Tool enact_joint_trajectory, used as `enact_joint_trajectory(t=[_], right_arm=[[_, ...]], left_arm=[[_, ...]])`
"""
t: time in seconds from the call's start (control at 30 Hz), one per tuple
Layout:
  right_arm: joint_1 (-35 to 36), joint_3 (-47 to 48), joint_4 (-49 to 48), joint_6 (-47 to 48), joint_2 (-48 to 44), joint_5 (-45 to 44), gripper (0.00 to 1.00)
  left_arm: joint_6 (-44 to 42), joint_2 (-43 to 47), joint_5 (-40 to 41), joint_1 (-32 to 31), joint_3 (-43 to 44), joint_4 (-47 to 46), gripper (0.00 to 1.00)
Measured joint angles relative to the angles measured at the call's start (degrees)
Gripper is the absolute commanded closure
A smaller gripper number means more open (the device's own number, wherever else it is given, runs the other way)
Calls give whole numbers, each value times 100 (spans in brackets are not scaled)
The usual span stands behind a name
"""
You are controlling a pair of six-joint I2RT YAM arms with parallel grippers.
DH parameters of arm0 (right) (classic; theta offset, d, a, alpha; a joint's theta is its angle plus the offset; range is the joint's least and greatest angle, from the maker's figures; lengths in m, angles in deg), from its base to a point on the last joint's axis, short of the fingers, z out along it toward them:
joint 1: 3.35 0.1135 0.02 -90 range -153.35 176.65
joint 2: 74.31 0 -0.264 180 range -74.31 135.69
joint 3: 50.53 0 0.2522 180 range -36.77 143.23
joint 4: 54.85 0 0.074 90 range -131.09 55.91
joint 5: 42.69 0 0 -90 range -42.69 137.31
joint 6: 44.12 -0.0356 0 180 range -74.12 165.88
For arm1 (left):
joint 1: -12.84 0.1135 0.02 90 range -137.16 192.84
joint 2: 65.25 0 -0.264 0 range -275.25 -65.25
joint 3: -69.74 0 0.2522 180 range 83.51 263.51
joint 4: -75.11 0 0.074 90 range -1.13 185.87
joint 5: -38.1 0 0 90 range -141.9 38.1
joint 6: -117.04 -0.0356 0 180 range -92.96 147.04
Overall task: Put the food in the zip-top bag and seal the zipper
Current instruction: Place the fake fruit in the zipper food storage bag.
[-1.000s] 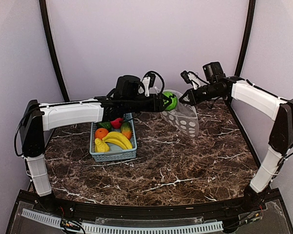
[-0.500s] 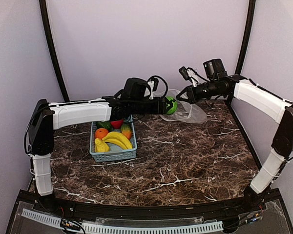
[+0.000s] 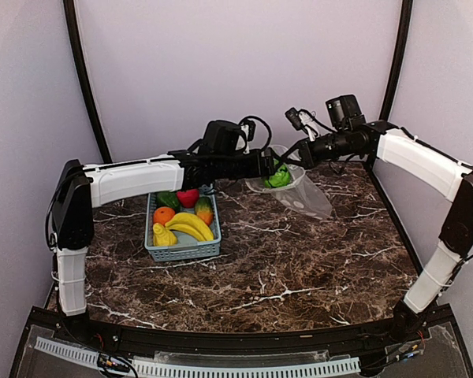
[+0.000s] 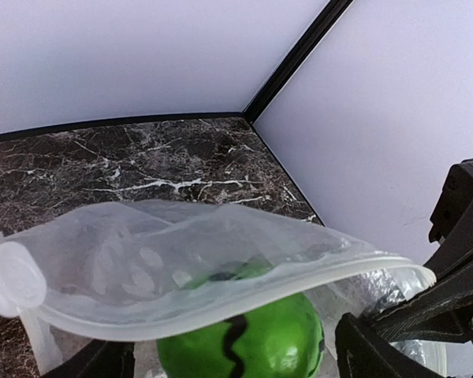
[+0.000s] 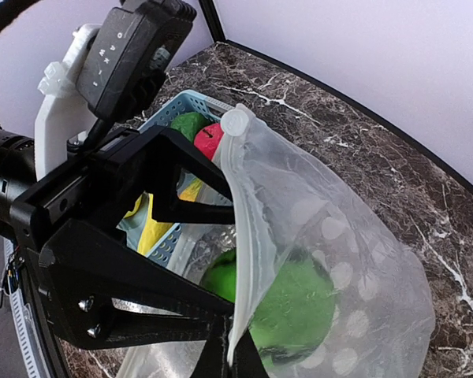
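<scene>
Jaws of the left gripper (image 3: 270,165) stand wide at the mouth of the clear polka-dotted zip-top bag (image 5: 339,236); the green striped toy fruit (image 5: 292,303) lies inside. The right gripper (image 3: 298,153) pinches the rim, holding the mouth open for loading.

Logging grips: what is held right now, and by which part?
The right gripper pinches the zip-top bag by its mouth edge. The left gripper is open; the green toy sits loose inside the bag.
</scene>
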Motion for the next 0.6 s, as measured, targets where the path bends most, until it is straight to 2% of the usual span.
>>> enact_joint_trajectory(t=[0.37, 0.6], right_arm=[[-269, 4, 13, -2, 0, -155, 100], [-356, -133, -39, 149, 0, -280, 100]], left_arm=[[-9, 9, -192, -35, 2, 24, 1], [-476, 503, -859, -37, -328, -192, 1]])
